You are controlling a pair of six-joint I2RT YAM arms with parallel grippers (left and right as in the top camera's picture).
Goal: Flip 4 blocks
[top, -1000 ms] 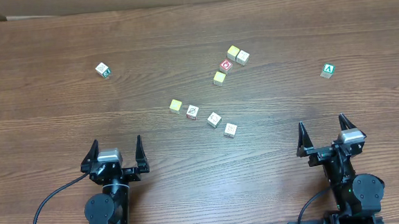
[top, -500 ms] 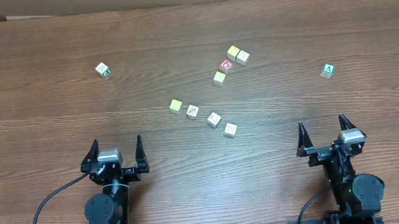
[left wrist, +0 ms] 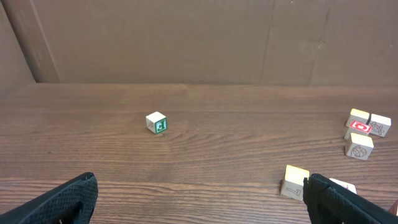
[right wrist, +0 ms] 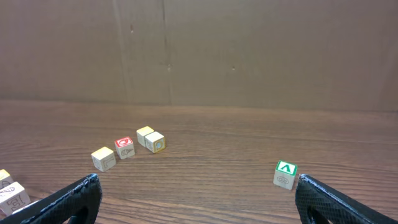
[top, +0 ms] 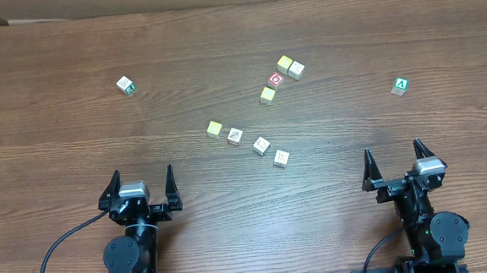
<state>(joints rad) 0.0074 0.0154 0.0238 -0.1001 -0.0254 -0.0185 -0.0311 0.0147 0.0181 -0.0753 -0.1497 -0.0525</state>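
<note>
Both arms sat folded low at the near edge of the table (top: 45, 72): L arm (top: 130, 249) twd the near-left corner, R arm (top: 433, 226) twd the near-right. L gripper (top: 142, 173) had its jaws spread wide, tips aimed at the far edge, holding nothing; R gripper (top: 392, 151) was equally wide & empty, turned slightly twd the left edge. In both wrist views the dark fingertips (left wrist: 62, 200) (right wrist: 62, 200) showed only at the bottom corners.

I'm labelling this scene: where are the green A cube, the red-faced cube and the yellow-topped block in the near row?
green A cube (top: 401, 84): overhead view, on its lettered top face.
red-faced cube (top: 276, 79): overhead view, on its red top face.
yellow-topped block (top: 215, 129): overhead view, on its plain yellow top.
</note>
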